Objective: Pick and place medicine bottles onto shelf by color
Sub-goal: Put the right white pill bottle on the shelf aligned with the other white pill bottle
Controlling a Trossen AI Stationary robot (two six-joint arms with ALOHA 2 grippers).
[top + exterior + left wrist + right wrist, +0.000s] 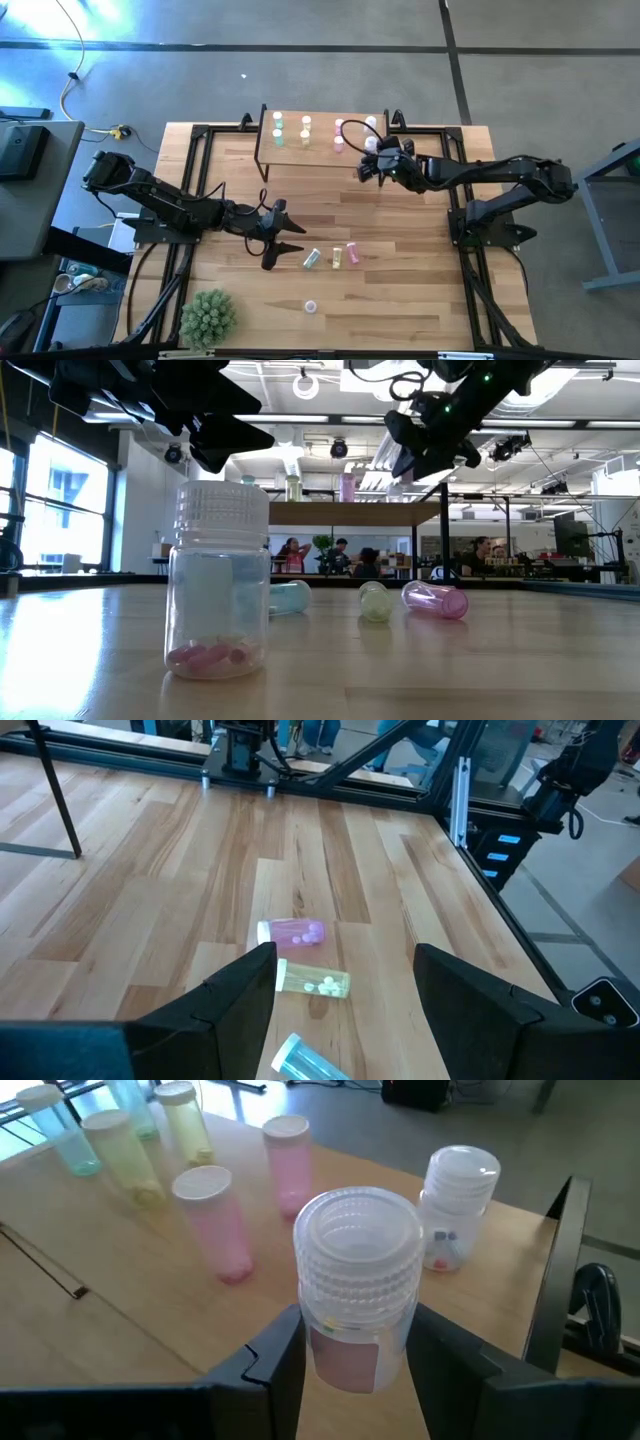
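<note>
My right gripper point(350, 1345) holds a clear ribbed-cap bottle point(358, 1280) upright in its jaws over the shelf point(325, 152), near its right edge. Released tilted, it may topple the pink bottles point(222, 1220) beside it or roll off that edge. My left gripper point(283, 238) hovers with jaws wide and empty beside three fallen bottles point(332, 257); the desk point(400, 290) seems open there.

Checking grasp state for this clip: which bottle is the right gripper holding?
The clear, ribbed-cap bottle, clamped upright between the right gripper fingers above the shelf. The other shelf bottles stand free.
</note>
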